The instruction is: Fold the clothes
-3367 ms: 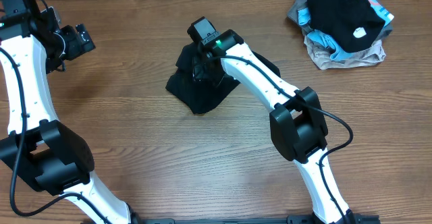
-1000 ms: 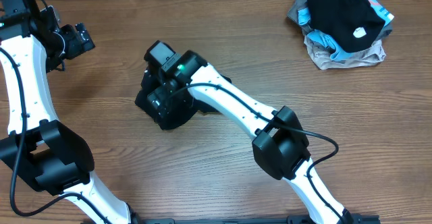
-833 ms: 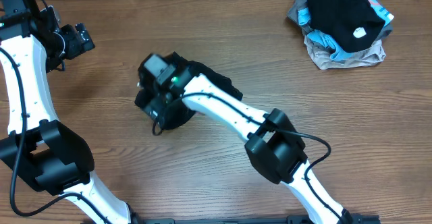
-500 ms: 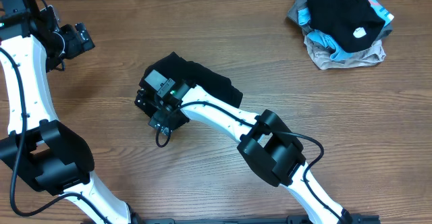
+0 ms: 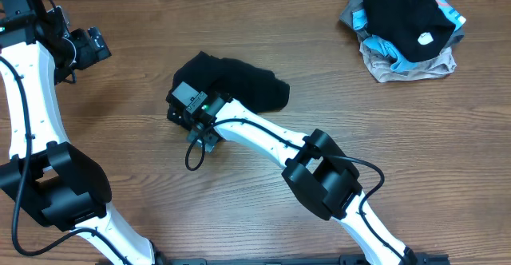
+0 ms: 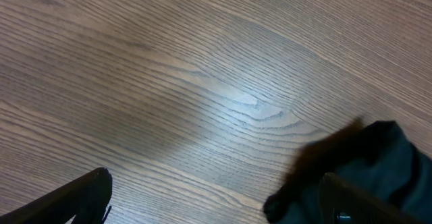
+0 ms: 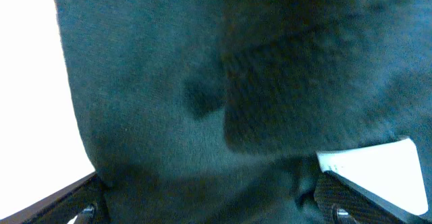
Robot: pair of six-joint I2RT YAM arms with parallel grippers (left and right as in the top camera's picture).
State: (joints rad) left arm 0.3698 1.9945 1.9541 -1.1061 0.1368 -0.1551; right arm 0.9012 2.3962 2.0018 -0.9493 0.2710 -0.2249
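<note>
- Black fingers (image 7: 79,200) of the right gripper (image 5: 193,115) stand spread wide, pressed low over the clothes (image 5: 243,85) without clamping them. Dark fabric and a white label (image 7: 368,162) fill the wrist view.
- The clothes lie bunched left of the table's (image 5: 447,137) middle, towards the far edge.
- The left gripper (image 5: 97,45), also spread wide and empty, hovers near the far left corner.
- A mixed garment pile (image 5: 407,25) sits in the far right corner.
</note>
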